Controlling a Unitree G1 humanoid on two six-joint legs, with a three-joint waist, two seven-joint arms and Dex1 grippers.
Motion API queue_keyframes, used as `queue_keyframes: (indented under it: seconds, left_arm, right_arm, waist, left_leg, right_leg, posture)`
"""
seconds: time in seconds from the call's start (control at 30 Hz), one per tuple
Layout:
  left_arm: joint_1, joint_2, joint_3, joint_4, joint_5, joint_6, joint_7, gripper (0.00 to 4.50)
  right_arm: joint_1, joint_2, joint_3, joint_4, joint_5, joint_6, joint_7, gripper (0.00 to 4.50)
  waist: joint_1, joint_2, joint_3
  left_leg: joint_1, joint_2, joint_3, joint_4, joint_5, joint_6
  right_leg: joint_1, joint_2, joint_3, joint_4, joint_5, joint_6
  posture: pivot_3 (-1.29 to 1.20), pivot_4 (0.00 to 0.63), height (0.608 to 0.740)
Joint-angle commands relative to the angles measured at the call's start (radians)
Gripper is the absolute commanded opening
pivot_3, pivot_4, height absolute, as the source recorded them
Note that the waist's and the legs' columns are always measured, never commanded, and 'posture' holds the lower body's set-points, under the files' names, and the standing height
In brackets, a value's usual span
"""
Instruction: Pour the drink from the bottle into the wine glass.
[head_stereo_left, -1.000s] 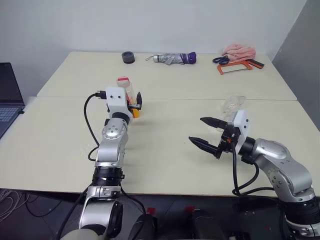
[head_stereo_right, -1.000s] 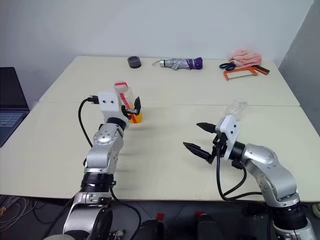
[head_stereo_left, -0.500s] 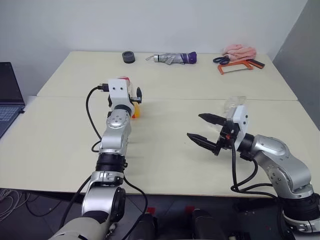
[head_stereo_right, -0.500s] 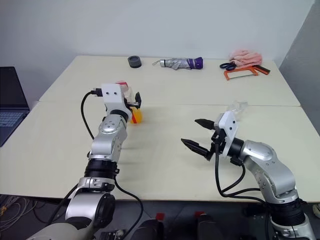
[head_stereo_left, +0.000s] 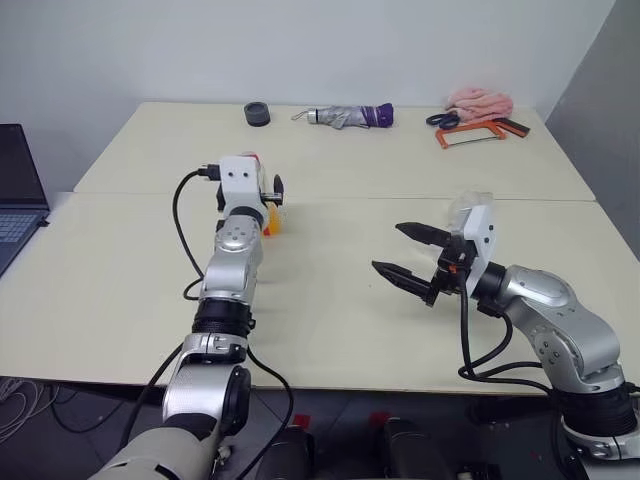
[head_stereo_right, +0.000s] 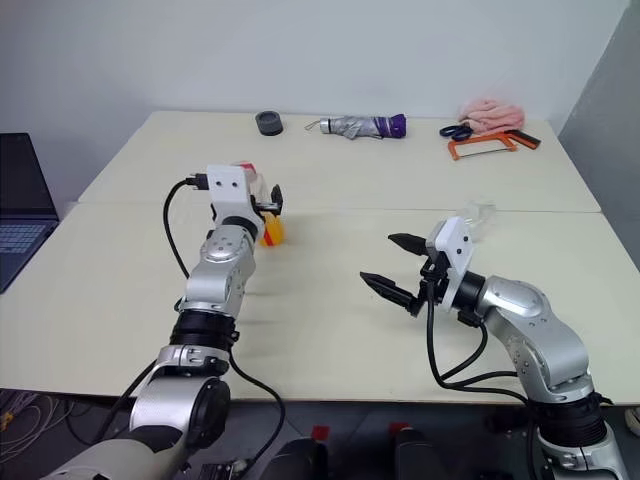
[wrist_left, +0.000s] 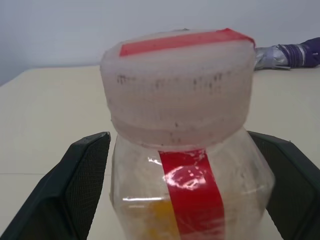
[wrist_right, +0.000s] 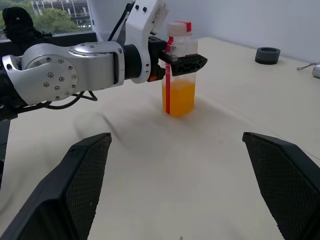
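Your worksurface is a pale table (head_stereo_left: 330, 300), and the items cluttering its far edge sit well apart from the work: a folded umbrella (head_stereo_left: 350, 116), a black roll (head_stereo_left: 256, 114), a pink cloth (head_stereo_left: 480, 101) and an orange hacksaw (head_stereo_left: 470, 133).

Your left gripper (wrist_right: 182, 61) stands spread, one finger (wrist_left: 75, 185) on each side of the bottle (wrist_right: 178, 70), level with its upper body below the cap. I cannot tell whether either pad touches the plastic. The bottle stands upright on the table, with the drink (wrist_right: 179, 97) filling its lower part.

Risks, in order of weight:
- The red-and-white cap (wrist_left: 177, 90) is still on. If you tilt now, nothing pours.
- Close too high and the fingers may ride onto the cap shoulder; the bottle could slip or tip, spilling on lift.
- Squeeze hard and the thin plastic may buckle.

Your right gripper (head_stereo_left: 410, 257) hangs spread and empty above the table, near the wine glass (head_stereo_left: 466, 205), which stands just behind the right wrist. A careless swing of that arm could knock the glass over.
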Motion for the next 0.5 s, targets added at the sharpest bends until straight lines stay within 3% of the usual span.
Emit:
queue_keyframes:
  seconds: [0.03, 0.27, 0.43, 0.5]
  left_arm:
    - [-0.036, 0.010, 0.006, -0.009, 0.010, -0.033, 0.007, 4.46]
    - [-0.037, 0.006, 0.007, -0.010, 0.003, -0.036, 0.000, 4.46]
    - [-0.032, 0.005, 0.006, -0.016, 0.005, -0.031, 0.003, 2.90]
    - [-0.027, 0.003, 0.005, -0.022, 0.004, -0.028, 0.003, 2.50]
  right_arm:
    - [-0.018, 0.003, -0.018, -0.021, 0.019, -0.002, 0.001, 4.50]
    - [-0.017, 0.002, -0.020, -0.021, 0.017, 0.002, 0.002, 4.50]
    - [-0.015, 0.000, -0.023, -0.024, 0.020, 0.006, 0.001, 4.50]
    - [-0.016, 0.000, -0.026, -0.022, 0.023, 0.008, 0.001, 4.50]
  waist:
    - [0.000, 0.000, 0.000]
    - [0.000, 0.000, 0.000]
    - [0.000, 0.000, 0.000]
    - [0.000, 0.000, 0.000]
  left_leg:
    - [0.000, 0.000, 0.000, 0.000, 0.000, 0.000]
    - [0.000, 0.000, 0.000, 0.000, 0.000, 0.000]
    - [0.000, 0.000, 0.000, 0.000, 0.000, 0.000]
    - [0.000, 0.000, 0.000, 0.000, 0.000, 0.000]
  right_leg:
    - [0.000, 0.000, 0.000, 0.000, 0.000, 0.000]
    - [0.000, 0.000, 0.000, 0.000, 0.000, 0.000]
    - [0.000, 0.000, 0.000, 0.000, 0.000, 0.000]
    - [0.000, 0.000, 0.000, 0.000, 0.000, 0.000]
  posture:
    - [0.00, 0.150, 0.740]
    - [0.00, 0.150, 0.740]
    - [0.00, 0.150, 0.740]
    - [0.00, 0.150, 0.740]
